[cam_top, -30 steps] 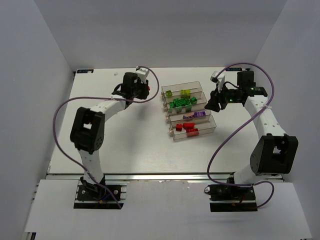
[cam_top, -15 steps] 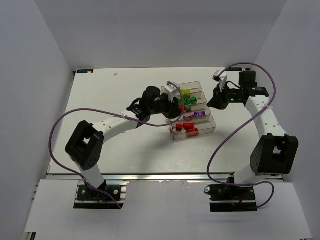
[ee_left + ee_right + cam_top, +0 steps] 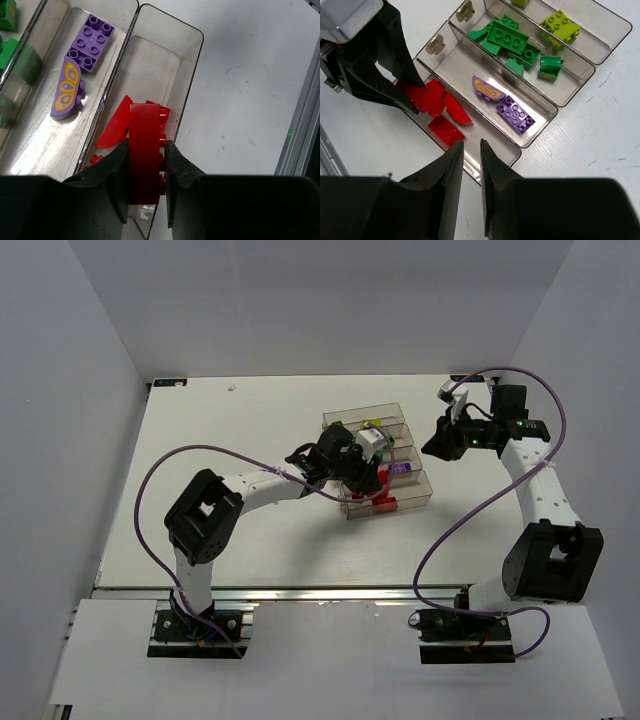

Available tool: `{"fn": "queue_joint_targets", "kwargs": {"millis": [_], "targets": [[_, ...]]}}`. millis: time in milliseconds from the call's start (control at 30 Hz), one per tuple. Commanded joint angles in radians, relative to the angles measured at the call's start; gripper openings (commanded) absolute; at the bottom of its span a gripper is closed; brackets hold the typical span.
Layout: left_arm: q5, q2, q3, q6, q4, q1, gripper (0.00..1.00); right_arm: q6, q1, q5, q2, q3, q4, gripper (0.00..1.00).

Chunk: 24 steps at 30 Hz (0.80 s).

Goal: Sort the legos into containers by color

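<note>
**Red brick [image 3: 145,125] pinched above the nearest tray [image 3: 193,60], ready to drop.**
The left gripper [image 3: 146,165] clamps the brick on edge by its two broad faces, just over the other red pieces [image 3: 445,127] in that tray's left half. A clean drop, I judge, means sinking it between the walls, keeping off the wall shared with the purple tray [image 3: 542,117], then spreading the jaws and rising straight. The right gripper [image 3: 471,150] hovers right of the trays, its jaws slightly apart and holding nothing.
</note>
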Motion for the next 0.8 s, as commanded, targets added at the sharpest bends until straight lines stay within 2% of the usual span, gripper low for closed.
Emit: {"fn": "queue_joint_targets", "kwargs": {"millis": [0, 33, 100, 133, 167, 467, 500, 567, 600, 633, 700, 733, 767], "targets": [[-0.026, -0.008, 0.050, 0.019, -0.021, -0.014, 0.26, 0.008, -0.006, -0.021, -0.030, -0.014, 0.008, 0.26], [-0.034, -0.008, 0.051, 0.019, -0.023, -0.017, 0.35, 0.008, -0.006, -0.021, -0.030, -0.014, 0.008, 0.27], [-0.051, -0.010, 0.050, 0.025, -0.025, -0.027, 0.43, 0.008, -0.008, -0.019, -0.032, -0.017, 0.008, 0.28], [-0.063, -0.014, 0.048, 0.031, -0.023, -0.035, 0.53, 0.008, -0.009, -0.018, -0.029, -0.014, 0.008, 0.28], [-0.066, -0.014, 0.048, 0.033, -0.023, -0.037, 0.56, 0.008, -0.009, -0.018, -0.029, -0.014, 0.008, 0.29], [-0.125, -0.048, 0.034, 0.030, -0.052, -0.038, 0.62, 0.011, -0.011, -0.014, -0.022, -0.008, 0.004, 0.34], [-0.132, -0.059, 0.039, 0.030, -0.055, -0.038, 0.60, 0.008, -0.011, -0.011, -0.024, -0.006, 0.004, 0.34], [-0.167, -0.075, 0.047, 0.019, -0.067, -0.038, 0.54, 0.005, -0.012, -0.008, -0.022, 0.000, -0.002, 0.42], [-0.178, -0.092, 0.053, 0.014, -0.072, -0.037, 0.43, 0.005, -0.012, 0.002, -0.022, 0.002, -0.004, 0.48], [-0.187, -0.103, 0.054, 0.008, -0.075, -0.035, 0.37, 0.005, -0.011, 0.007, -0.022, 0.003, -0.004, 0.89], [-0.236, -0.131, 0.053, -0.027, -0.080, -0.029, 0.21, 0.011, -0.012, 0.045, -0.028, 0.011, 0.010, 0.89], [-0.258, -0.164, 0.042, -0.041, -0.081, -0.027, 0.09, 0.054, -0.014, 0.064, -0.036, 0.009, 0.034, 0.89], [-0.304, -0.184, 0.033, -0.056, -0.080, -0.024, 0.05, 0.087, -0.014, 0.087, -0.044, -0.004, 0.069, 0.89]]}}
